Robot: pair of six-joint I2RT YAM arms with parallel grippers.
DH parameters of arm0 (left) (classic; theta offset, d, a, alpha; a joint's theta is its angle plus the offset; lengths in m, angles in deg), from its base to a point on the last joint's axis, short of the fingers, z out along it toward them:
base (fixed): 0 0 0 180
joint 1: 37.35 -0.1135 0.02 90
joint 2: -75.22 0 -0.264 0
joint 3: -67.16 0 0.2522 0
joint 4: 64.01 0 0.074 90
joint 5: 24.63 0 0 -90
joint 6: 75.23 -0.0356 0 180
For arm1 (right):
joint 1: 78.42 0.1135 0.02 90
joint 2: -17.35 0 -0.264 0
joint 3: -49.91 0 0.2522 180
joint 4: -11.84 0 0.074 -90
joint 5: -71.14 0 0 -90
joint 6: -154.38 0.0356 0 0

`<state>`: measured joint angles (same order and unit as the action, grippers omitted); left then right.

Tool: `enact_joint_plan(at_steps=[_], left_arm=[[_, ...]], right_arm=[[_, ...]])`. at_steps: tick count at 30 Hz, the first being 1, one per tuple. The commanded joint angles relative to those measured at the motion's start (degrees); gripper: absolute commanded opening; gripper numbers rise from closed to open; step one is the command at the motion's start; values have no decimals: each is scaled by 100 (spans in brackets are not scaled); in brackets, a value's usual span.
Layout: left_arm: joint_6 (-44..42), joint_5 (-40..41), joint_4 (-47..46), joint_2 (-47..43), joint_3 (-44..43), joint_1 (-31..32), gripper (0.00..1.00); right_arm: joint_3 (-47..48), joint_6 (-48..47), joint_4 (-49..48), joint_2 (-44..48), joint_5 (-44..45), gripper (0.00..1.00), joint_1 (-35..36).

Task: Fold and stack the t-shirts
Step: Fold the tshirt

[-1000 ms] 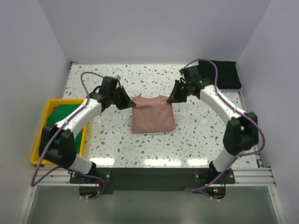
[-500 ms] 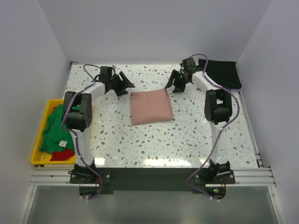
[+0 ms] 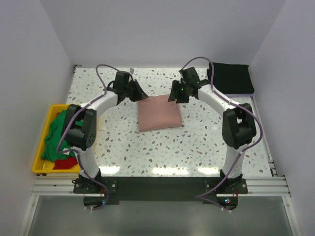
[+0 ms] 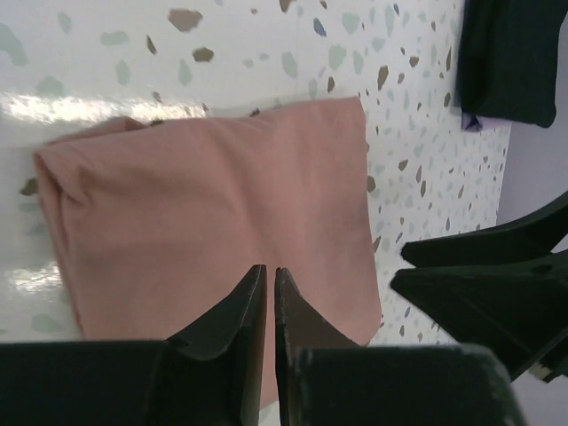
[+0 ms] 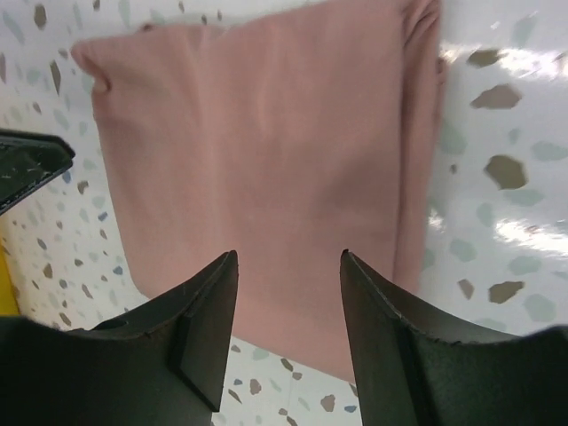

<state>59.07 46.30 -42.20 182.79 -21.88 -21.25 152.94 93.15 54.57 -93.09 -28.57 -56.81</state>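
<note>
A pink t-shirt lies folded into a flat rectangle on the speckled table. My left gripper hovers at its far left corner. In the left wrist view the left gripper is shut with nothing between its tips, above the pink t-shirt. My right gripper hangs at the far right corner. In the right wrist view the right gripper stands open over the pink t-shirt, holding nothing. A folded black t-shirt lies at the back right.
A yellow bin at the table's left edge holds a green t-shirt and a red one. The black t-shirt shows in the left wrist view, with the right gripper's fingers nearby. White walls enclose the table.
A second ago both grippers held the pink shirt's corners mid-fold. They let go, the shirt settled flat, and both grippers have since closed in on its far corners.
</note>
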Motion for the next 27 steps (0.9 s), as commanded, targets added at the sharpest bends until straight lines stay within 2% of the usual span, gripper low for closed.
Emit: enact_joint_plan(at_steps=[1,6,14,22,27], left_arm=[[-123,254,29,122,-30,218,12],[-219,501,109,712,-407,122,10],[-193,237,56,1547,-891,-414,11],[-202,-96,12,1513,-1040,-546,20],[-430,-89,196,934,-1085,-354,30]], right_arm=[[-427,-162,-216,-22,304,53,274],[-1086,-206,-383,-66,277,48,292],[-1746,-390,-401,-163,260,42,292],[-1870,-408,-410,170,67,42,265],[-1765,-206,-498,706,-311,52,28]])
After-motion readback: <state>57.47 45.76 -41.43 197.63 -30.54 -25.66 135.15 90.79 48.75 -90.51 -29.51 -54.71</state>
